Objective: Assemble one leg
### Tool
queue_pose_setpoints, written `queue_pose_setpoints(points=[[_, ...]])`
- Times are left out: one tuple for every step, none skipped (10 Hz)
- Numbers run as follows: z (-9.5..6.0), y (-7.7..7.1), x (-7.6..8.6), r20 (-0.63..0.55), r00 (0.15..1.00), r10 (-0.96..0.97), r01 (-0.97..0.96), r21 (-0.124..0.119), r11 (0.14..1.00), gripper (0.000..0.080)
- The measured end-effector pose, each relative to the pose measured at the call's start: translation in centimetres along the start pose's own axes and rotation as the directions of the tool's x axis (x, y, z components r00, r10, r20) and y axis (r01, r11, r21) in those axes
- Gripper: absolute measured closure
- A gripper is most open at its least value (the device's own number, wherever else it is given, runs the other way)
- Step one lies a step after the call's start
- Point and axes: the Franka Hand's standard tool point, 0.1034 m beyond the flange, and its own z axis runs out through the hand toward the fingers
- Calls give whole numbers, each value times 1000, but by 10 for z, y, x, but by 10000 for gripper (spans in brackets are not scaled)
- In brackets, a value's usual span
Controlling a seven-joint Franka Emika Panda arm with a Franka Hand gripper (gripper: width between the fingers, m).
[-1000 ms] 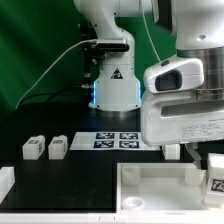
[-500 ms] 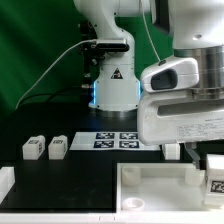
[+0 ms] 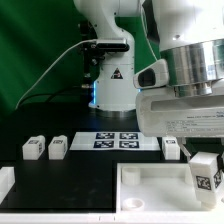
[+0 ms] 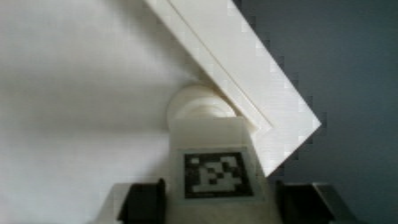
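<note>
In the exterior view my gripper [image 3: 205, 160] is shut on a leg [image 3: 206, 176], a small white block with a tag, and holds it upright over the right end of the large white tray-like piece [image 3: 150, 178]. In the wrist view the leg [image 4: 215, 140] sits between my two dark fingers [image 4: 146, 203], tag facing the camera. Its rounded end is at the corner of the tray piece, against the raised rim [image 4: 228, 60]. I cannot tell whether it touches the floor of the piece.
Two more legs [image 3: 33, 148] [image 3: 57, 147] lie on the black table at the exterior view's left, and another [image 3: 171, 148] behind the tray piece. The marker board [image 3: 120, 139] lies in front of the robot base [image 3: 112, 85]. A white part [image 3: 5, 180] is at the left edge.
The arm has swung and turned at the wrist. The held leg has shifted a little toward the exterior view's left and more of it shows. The loose legs have not moved.
</note>
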Motion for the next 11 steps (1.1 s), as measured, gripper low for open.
queue_pose_setpoints(points=[[0,-1,-3,4,995,102,-102,-5,995,504],[0,-1,-3,6,987,161,-161,-4,987,504],[1,-2,-6,11,969,246,-246,-2,969,504],[3,-6,-12,20,913,407,-407,3,913,504],[4,-9,-16,28,866,500,-500,10,866,504],[5,-14,-21,41,783,620,-621,9,784,504],[6,-15,-22,46,748,662,-663,7,748,504],[6,-15,-22,46,750,659,-660,7,751,504],[6,-15,-23,46,755,654,-655,6,755,429],[6,-15,-23,46,756,653,-654,6,757,248],[6,-15,-23,46,758,650,-651,6,759,181]])
